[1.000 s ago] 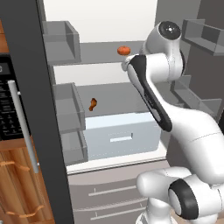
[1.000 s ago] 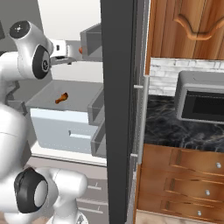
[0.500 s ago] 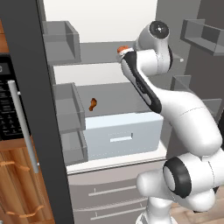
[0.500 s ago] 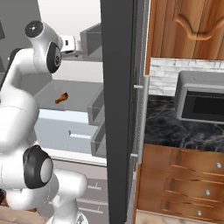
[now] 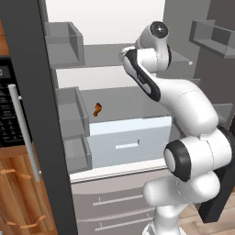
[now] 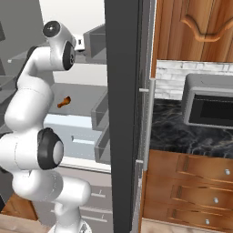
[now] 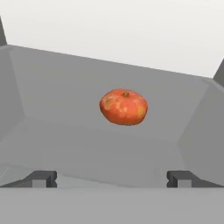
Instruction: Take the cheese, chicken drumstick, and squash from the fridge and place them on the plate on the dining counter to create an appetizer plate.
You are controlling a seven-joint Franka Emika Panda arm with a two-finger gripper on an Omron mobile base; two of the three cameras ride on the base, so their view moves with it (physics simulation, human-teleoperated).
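The squash [image 7: 124,107], a round red-orange ball, rests on a grey fridge shelf [image 7: 65,131] straight ahead of my gripper [image 7: 111,179]. The gripper is open, its two dark fingertips [image 7: 41,178] wide apart and short of the squash, with nothing between them. One shelf lower lies the chicken drumstick [image 5: 97,109], a small brown-orange piece above the pale drawer [image 5: 128,137]; it also appears in the right base view [image 6: 63,102]. My arm [image 5: 151,78] reaches up into the fridge's upper shelf. The cheese, plate and dining counter are out of view.
Grey door bins [image 5: 69,43] hang on the left door, whose dark edge [image 5: 41,114] stands close beside the arm. The right door's edge [image 6: 125,113] flanks the other side. A microwave [image 6: 209,102] sits on a black counter above wooden drawers [image 6: 195,191].
The arm has swung up and forward into the upper shelf toward the squash, and now covers the squash in the left base view. The gripper has stayed open.
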